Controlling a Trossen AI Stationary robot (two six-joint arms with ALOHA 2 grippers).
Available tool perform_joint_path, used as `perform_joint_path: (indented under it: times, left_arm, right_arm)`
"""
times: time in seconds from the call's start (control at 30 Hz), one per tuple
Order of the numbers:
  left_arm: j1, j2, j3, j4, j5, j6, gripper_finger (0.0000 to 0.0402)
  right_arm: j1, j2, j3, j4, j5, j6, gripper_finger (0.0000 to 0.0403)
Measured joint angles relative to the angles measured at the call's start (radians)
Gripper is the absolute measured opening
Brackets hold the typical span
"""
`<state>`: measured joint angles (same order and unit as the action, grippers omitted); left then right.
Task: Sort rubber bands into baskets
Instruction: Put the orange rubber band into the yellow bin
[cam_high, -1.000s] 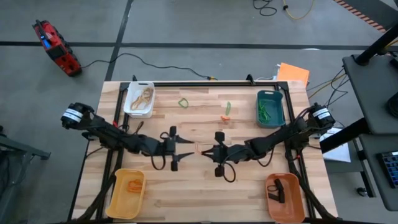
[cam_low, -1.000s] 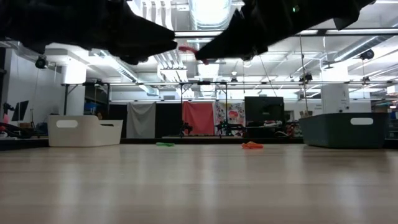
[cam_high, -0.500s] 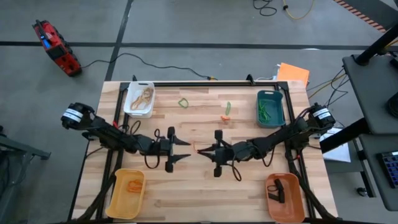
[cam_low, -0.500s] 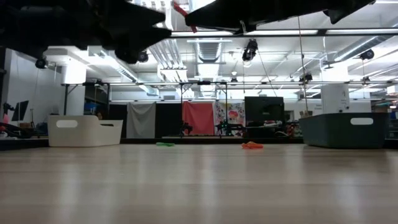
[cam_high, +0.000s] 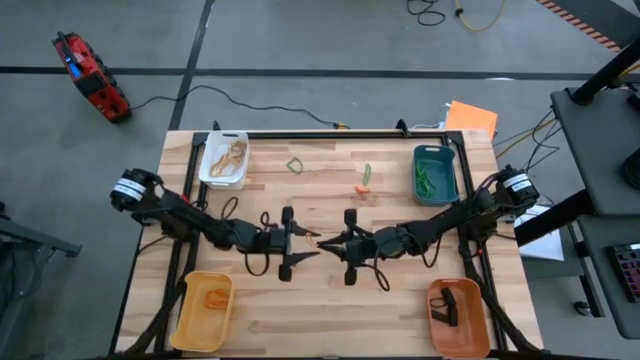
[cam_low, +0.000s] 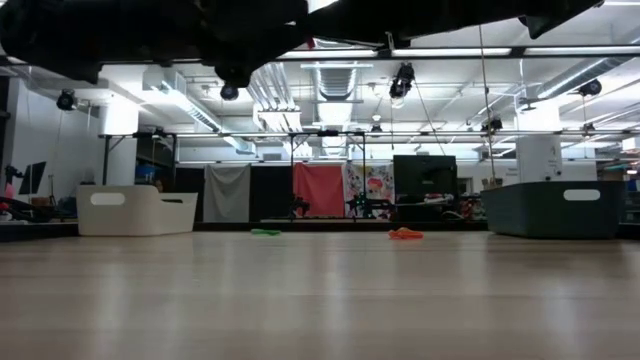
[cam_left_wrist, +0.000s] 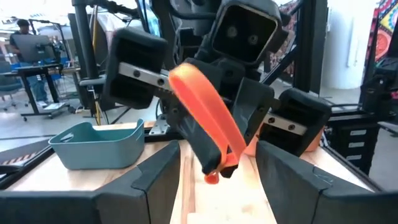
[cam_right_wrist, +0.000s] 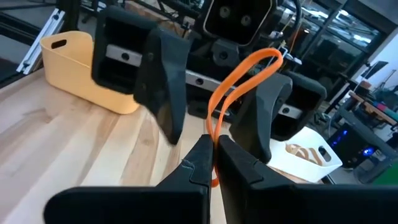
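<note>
Orange rubber band (cam_right_wrist: 244, 81) half-hidden between right end effector (cam_right_wrist: 212, 154) fingertips.

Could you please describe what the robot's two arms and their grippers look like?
Both arms are dark, slim and jointed, each with a white-banded cylinder at its base and black cables looping beside it. The left gripper and right gripper each have two dark, wedge-shaped fingers on a boxy black head with a silver rail.

The pale wooden plank counter (cam_high: 300, 310) carries four rectangular plastic baskets, one toward each corner: white (cam_high: 212, 176), teal (cam_high: 418, 190), yellow (cam_high: 188, 335), orange (cam_high: 470, 338). Loose green rubber bands (cam_high: 294, 165) and an orange rubber band (cam_high: 362, 189) lie near the far edge.
</note>
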<state>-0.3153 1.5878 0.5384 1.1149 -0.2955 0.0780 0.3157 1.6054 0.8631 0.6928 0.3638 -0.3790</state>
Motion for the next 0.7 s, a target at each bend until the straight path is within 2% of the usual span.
perform_joint_path:
  times: [0.13, 0.23, 0.47, 0.7]
  left_arm:
    - [0.000, 0.033, 0.025, 0.004, 0.000, 0.019, 0.0187]
    - [0.001, 0.038, 0.019, 0.021, 0.000, 0.019, 0.0157]
    - [0.001, 0.007, 0.008, 0.027, 0.000, 0.018, 0.0018]
    - [0.000, -0.004, 0.004, -0.003, -0.008, -0.032, 0.0002]
  right_arm:
    - [0.000, 0.000, 0.000, -0.010, 0.002, 0.005, 0.0009]
    - [0.000, 0.000, 0.000, -0.017, 0.003, 0.012, 0.0009]
    - [0.000, 0.000, 0.000, -0.038, 0.004, 0.023, 0.0010]
    - [0.000, 0.000, 0.000, -0.055, 0.004, 0.112, 0.0042]
